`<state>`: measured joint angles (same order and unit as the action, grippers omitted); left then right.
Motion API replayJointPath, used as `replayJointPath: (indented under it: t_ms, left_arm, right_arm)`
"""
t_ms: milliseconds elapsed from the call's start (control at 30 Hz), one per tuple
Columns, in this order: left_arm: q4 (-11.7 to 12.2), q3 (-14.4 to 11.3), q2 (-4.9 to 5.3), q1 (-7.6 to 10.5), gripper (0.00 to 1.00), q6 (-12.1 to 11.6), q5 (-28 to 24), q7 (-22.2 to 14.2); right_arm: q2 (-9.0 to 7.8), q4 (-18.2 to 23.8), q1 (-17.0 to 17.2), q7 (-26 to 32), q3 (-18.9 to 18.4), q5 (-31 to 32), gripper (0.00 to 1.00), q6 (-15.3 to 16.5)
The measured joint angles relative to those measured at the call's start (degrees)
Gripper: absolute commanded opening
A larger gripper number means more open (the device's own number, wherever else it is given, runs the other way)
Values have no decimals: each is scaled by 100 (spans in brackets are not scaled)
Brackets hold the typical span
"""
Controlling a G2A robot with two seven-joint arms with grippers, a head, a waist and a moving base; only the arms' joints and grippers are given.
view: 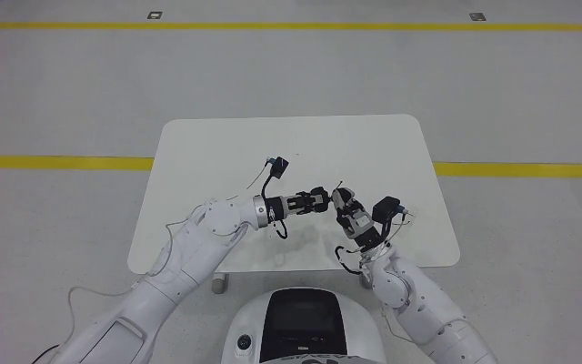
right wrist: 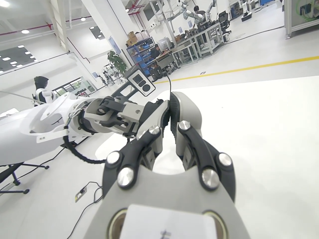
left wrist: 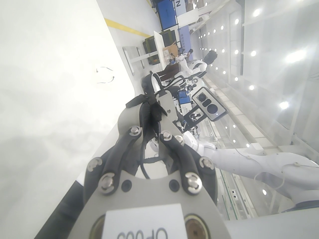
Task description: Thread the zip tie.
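Right wrist view: zip tie (right wrist: pixel 170 87) extends past jaws.

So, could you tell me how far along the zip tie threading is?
Done: the zip tie is off the table. In hand: the right gripper pinches it, tail poking out, with the shut left gripper tip to tip. Remaining: no closed loop shows, so threading looks unfinished.
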<state>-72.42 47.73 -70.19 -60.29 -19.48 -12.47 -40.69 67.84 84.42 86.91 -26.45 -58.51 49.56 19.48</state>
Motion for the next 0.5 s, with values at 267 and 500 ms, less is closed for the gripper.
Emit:
replayJointPath:
  t_ms: [267, 500]
  left_arm:
    - [0, 0, 0, 0, 0, 0, 0, 0]
    - [0, 0, 0, 0, 0, 0, 0, 0]
  right_arm:
    - [-8, -12, 0, -48, -25, -10, 100, 0]
    - [-14, 112, 56, -367, -119, 119, 100, 0]
